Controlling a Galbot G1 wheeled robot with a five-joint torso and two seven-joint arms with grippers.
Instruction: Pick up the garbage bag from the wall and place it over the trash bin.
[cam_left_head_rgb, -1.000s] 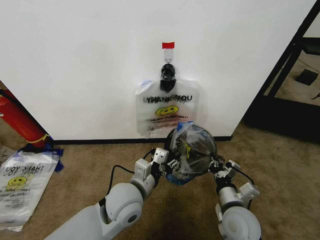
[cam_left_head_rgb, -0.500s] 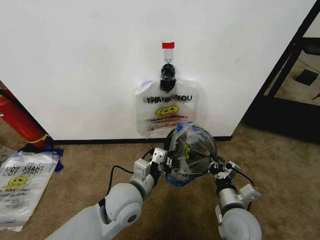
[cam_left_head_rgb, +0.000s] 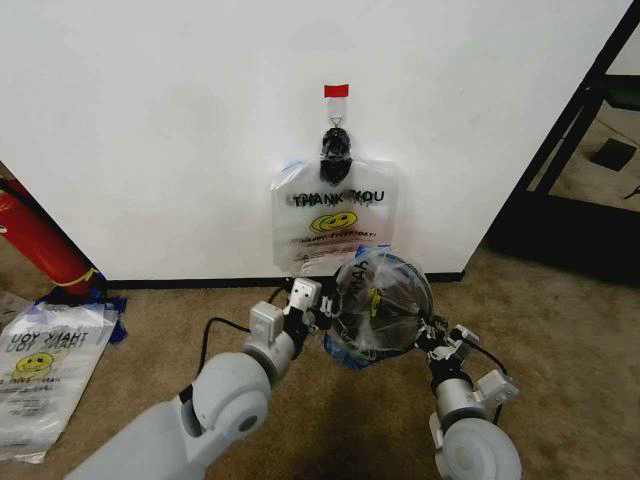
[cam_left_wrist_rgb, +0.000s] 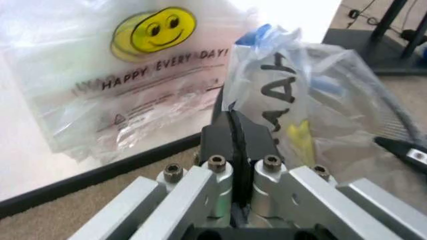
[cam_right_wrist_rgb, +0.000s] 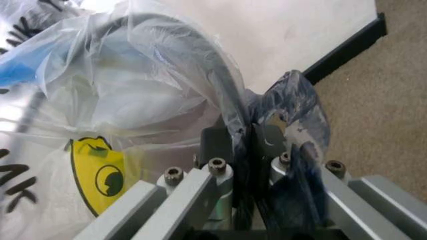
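the trash bin (cam_left_head_rgb: 385, 310) stands on the floor near the wall (cam_left_head_rgb: 160, 120), with the garbage bag (cam_left_head_rgb: 372, 300) draped over its rim. the left gripper (cam_left_head_rgb: 322, 312) is at the bin's left side, the right gripper (cam_left_head_rgb: 428, 337) at its right. behind the bin, another bag hangs on the wall. far left, a loose bag (cam_left_head_rgb: 40, 370) lies on the floor.

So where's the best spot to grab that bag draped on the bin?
Probably its loose edge at the rim of the trash bin, from opposite sides. The garbage bag bunches there, where the left gripper and right gripper pinch it.
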